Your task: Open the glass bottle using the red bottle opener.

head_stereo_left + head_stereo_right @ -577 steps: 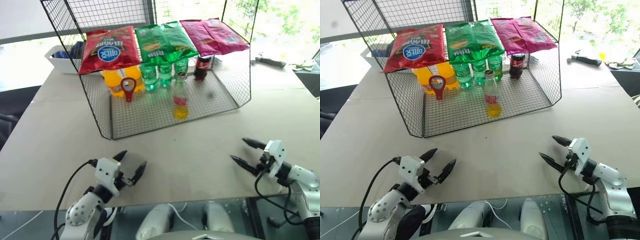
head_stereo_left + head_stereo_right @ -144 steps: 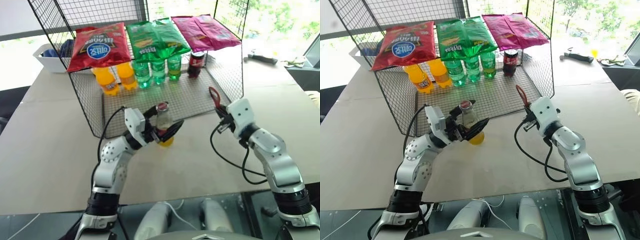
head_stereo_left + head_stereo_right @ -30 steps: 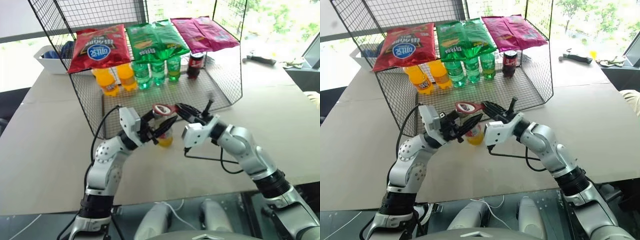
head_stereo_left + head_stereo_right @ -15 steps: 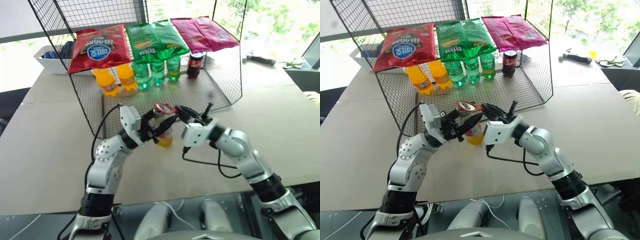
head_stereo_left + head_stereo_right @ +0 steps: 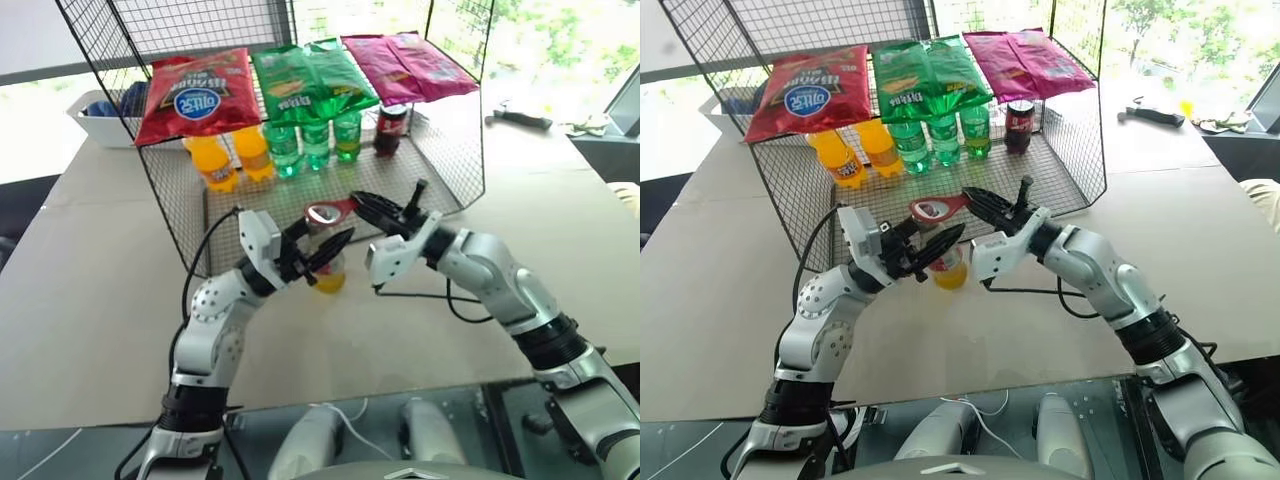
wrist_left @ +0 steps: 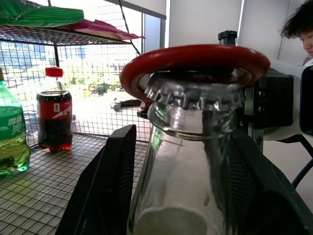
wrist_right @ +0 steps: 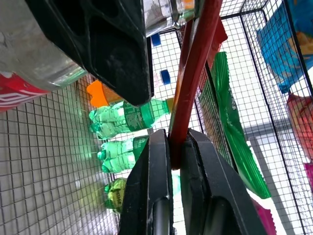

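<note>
Glass bottle (image 5: 327, 262) stands upright above the counter (image 5: 90, 300), neck up, clamped between the half-spread fingers of the left tool (image 5: 318, 253). Lying near level across its crown cap (image 6: 194, 90) is the red bottle opener (image 5: 330, 211), ring over the cap, handle pinched in the shut right tool (image 5: 368, 207). Both forearms reach inward before the wire rack (image 5: 440, 190).

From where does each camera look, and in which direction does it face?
Head views: from the head, forward and down onto the wire rack; both arms show.
Left wrist view: along its own fingers at the glass bottle.
Right wrist view: along its own fingers, clamped on the red bottle opener.
All views share the bottle and the opener.
</note>
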You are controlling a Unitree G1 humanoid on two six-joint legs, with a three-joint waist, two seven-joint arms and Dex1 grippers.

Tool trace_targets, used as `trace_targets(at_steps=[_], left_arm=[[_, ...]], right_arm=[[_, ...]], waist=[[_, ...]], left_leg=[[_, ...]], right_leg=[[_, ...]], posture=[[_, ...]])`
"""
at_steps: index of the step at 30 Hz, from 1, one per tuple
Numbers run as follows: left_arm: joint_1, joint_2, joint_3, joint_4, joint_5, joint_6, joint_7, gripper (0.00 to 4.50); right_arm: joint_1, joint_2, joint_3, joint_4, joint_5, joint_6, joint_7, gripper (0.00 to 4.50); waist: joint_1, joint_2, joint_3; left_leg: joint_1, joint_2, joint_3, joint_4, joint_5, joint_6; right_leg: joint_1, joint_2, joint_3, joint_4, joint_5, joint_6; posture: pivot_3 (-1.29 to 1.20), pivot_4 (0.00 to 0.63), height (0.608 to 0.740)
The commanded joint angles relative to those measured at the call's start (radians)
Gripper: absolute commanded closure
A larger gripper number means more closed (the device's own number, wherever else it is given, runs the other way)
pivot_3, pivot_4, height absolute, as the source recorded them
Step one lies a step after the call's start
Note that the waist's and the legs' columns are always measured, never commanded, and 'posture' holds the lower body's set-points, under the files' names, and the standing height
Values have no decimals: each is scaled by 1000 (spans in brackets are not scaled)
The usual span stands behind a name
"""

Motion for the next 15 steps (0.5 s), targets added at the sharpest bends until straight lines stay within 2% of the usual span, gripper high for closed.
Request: trace_targets(at_steps=[1,15], left_arm=[[0,3,-7,20,13,2,-1,2550],[-5,-1,-7,28,9,9,0,2550]], right_arm=[[-55,-11,-51,-31,0,-22,-33,4500],[-67,-6,-95,-29,15,-18,-73,4500]], waist=[[-1,0,0],[-1,0,0]], left_leg=[[0,0,0,0,0,0],[0,0,0,-1,0,0]], right_leg=[[0,0,0,0,0,0],[0,0,0,0,0,0]], posture=[[0,150,740],[0,150,740]])
